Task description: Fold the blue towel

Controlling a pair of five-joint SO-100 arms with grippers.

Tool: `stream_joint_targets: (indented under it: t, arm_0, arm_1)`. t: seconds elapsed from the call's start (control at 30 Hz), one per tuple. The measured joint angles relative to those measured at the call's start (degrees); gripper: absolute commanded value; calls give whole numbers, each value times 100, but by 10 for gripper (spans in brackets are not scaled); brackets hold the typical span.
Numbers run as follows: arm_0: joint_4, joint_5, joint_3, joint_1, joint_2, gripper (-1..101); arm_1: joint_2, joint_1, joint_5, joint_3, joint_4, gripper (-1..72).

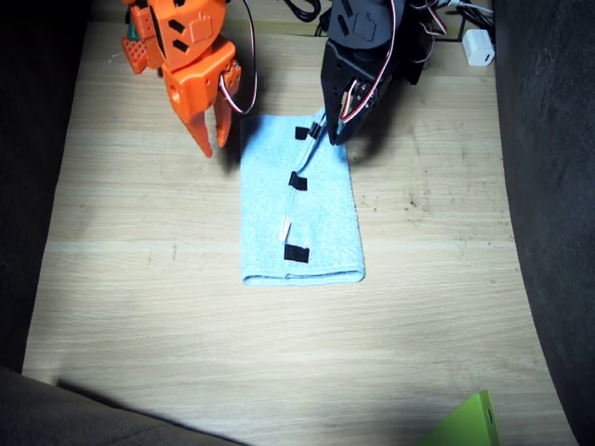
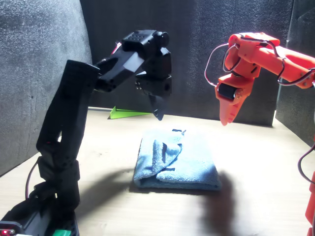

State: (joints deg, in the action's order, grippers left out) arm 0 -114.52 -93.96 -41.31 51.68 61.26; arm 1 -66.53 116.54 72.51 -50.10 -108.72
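Tool tips of the black left arm (image 1: 333, 133) hover together over the folded blue towel's (image 1: 316, 232) far corner on the tabletop (image 1: 139, 279); the orange right tool (image 1: 212, 139), near shut, hangs beside it. From the front, the towel (image 2: 189, 164) looks soft, limp, best pinched at an edge.

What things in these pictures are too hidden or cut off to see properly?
- Left gripper: fixed view, the black arm's own body covers the jaws; front view, too dark to tell open or shut.
- Green object: fixed view, cut off by the bottom edge.
- Blue towel: its underside layers are hidden by the fold.
- White charger: too small for detail.
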Motion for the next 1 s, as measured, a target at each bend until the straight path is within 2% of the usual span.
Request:
stream_joint_targets:
  t: [0.2, 0.33, 0.6, 0.9, 1.0]
  arm_0:
    - [1195, -44, -2883, -141, 1336, -2]
    - [1705, -35, -3911, -589, 1450, -3]
    - [1828, 53, -3990, -1547, 1336, -3]
    - [1608, 26, -3111, -2786, 97, -3]
    - [1441, 9, -2900, -2584, -26, -3]
  arm_1:
    - [-211, -466, -9, 9, 0, 120]
    - [-211, -729, -18, 9, 0, 118]
    - [-211, -853, -18, 9, -9, 112]
    - [-211, -1081, -18, 9, -9, 98]
    - [-211, -1301, 53, 9, -9, 85]
